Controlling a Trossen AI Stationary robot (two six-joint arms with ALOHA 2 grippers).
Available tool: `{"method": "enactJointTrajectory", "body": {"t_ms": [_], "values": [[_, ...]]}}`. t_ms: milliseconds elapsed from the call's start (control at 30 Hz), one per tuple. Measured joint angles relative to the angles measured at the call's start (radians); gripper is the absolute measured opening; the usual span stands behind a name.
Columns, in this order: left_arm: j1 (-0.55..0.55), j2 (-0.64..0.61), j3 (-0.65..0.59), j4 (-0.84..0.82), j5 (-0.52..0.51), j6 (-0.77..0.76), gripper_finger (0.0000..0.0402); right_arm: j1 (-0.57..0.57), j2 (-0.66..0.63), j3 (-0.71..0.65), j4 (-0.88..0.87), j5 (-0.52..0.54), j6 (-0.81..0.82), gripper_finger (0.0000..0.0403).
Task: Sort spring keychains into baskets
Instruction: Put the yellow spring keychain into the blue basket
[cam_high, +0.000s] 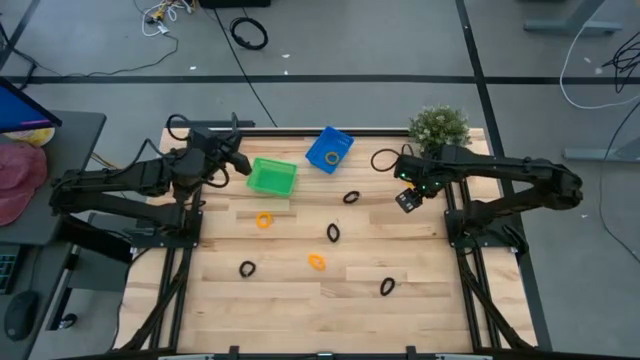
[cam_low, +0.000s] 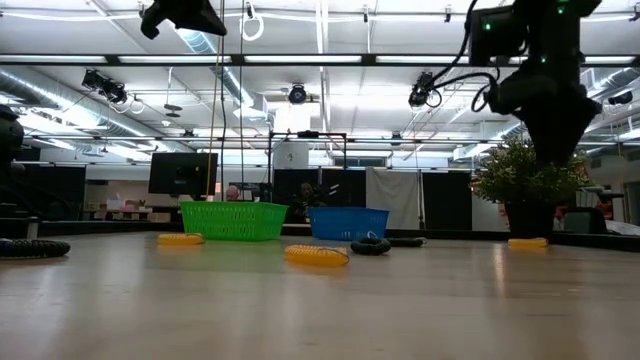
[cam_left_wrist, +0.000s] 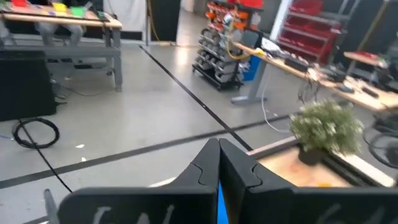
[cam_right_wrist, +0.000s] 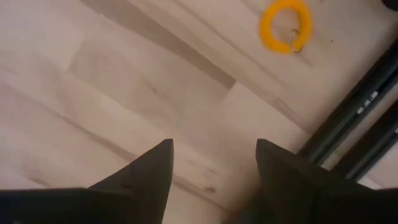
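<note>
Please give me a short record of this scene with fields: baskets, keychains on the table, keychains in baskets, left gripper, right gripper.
baskets: green basket and blue basket at the table's far side
keychains on table: three orange keychains; four black keychains
keychains in baskets: one orange keychain in the blue basket
left gripper: shut, empty, beside the green basket
right gripper: open, empty, above bare table

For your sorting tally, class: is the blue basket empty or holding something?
Holding something: the blue basket has one orange keychain inside it in the high view.
</note>
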Motion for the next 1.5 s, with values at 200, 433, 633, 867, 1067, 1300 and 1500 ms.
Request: {"method": "enactJointTrajectory", "body": {"t_ms": [200,433,633,867,1067,1300,1500], "values": [[0.000,0.056,0.000,0.003,0.069,-0.065,0.0005,-0.048,0.000,-0.100,0.212,0.007,-0.062,0.0264],[0.000,0.119,0.000,0.085,0.123,-0.097,0.0005,-0.179,0.017,-0.177,0.345,-0.009,-0.283,0.0260],[0.000,0.153,0.000,0.134,0.141,-0.096,0.0005,-0.297,0.083,-0.194,0.399,-0.016,-0.473,0.0251],[0.000,0.157,0.000,0.138,0.141,-0.097,0.0005,-0.367,0.199,-0.194,0.415,-0.044,-0.616,0.0247],[0.000,0.157,0.000,0.137,0.141,-0.097,0.0005,-0.383,0.269,-0.194,0.449,-0.047,-0.705,0.0247],[0.000,0.157,0.000,0.137,0.141,-0.096,0.0005,-0.387,0.331,-0.194,0.481,-0.046,-0.792,0.0247],[0.000,0.157,0.000,0.136,0.140,-0.096,0.0005,-0.387,0.354,-0.190,0.497,-0.051,-0.834,0.0247]]}}
